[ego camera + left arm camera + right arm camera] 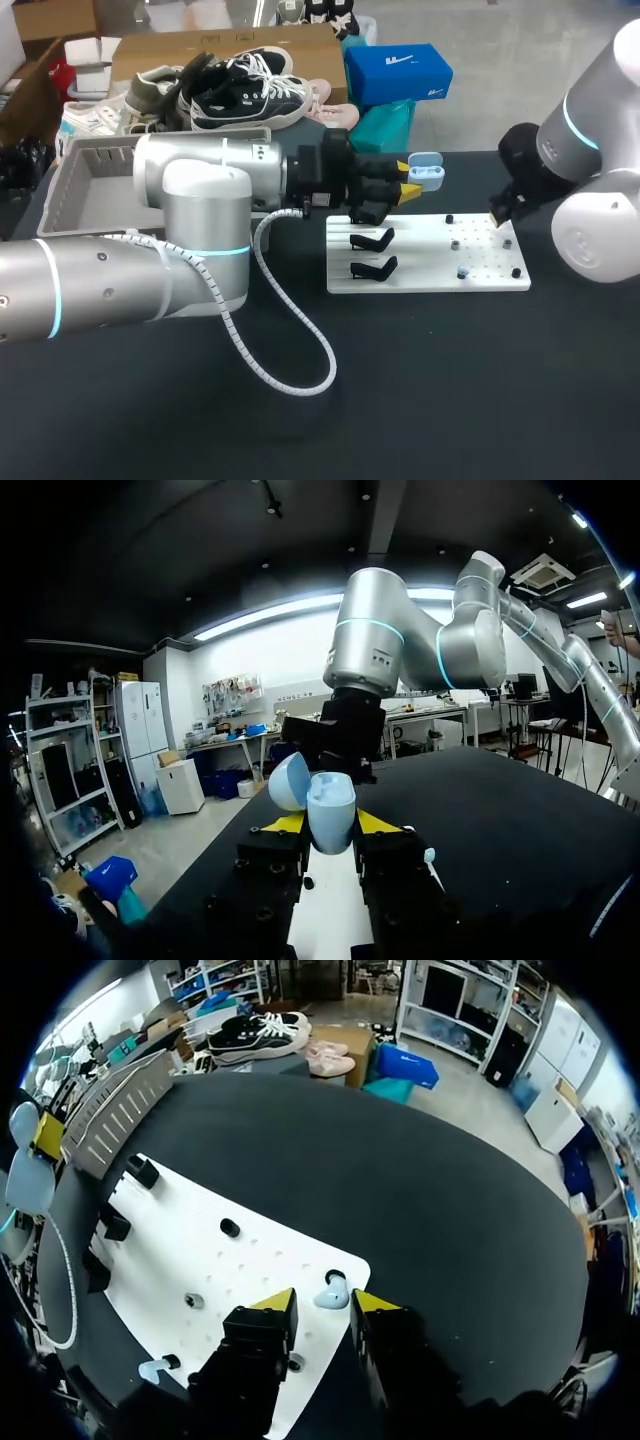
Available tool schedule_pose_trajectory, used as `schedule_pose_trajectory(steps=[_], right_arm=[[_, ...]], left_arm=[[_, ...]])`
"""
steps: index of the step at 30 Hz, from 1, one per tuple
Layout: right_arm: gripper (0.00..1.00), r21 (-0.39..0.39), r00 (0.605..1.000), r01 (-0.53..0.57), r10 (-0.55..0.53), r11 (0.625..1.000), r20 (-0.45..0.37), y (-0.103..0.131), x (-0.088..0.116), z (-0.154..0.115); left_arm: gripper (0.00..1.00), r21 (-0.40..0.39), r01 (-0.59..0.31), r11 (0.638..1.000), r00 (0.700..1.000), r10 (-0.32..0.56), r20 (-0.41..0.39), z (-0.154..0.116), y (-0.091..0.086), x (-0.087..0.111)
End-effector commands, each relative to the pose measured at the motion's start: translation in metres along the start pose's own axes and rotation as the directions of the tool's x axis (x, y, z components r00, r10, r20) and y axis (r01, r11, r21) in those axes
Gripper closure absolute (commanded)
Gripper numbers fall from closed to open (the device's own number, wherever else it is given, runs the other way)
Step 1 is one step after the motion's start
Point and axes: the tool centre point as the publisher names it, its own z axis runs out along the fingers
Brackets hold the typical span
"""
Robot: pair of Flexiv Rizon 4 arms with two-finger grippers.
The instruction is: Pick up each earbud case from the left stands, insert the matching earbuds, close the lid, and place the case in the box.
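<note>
The left gripper (405, 180) is clamped on the open earbud case (330, 812), held in the air near the white board (200, 1250). The right gripper (323, 1302), fingers apart, hangs over an earbud (332, 1290) on that board. Next, I think, it must descend and pinch it.

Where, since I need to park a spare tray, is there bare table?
The table between the white board and the near edge, right of the cable loop, is bare. Crowded: the board's stands by the left gripper with its case, and the right gripper over the board's far-right corner.

Box (100, 157) partly behind left arm (200, 215)
</note>
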Motion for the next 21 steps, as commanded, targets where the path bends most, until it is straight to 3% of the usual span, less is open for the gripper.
schedule_pose_trajectory(steps=[1, 16, 21], right_arm=[[0.69, 0.013, 1.000, -0.007, 0.007, 1.000, 0.003, 0.0000, 0.0012, -0.0007], [0.69, 0.013, 0.999, -0.032, 0.032, 0.999, 0.013, -0.0023, -0.0026, 0.0002], [0.73, 0.015, 0.999, -0.039, 0.039, 0.999, 0.013, -0.0010, -0.0029, 0.0007]], left_arm=[[1.00, 0.000, -0.001, 1.000, 1.000, 0.001, 0.003, -0.0003, 0.0000, 0.0006], [1.00, 0.000, -0.001, 1.000, 1.000, 0.001, 0.003, -0.0003, 0.0000, 0.0006], [1.00, 0.000, -0.001, 1.000, 1.000, 0.001, 0.003, -0.0003, 0.0000, 0.0006]])
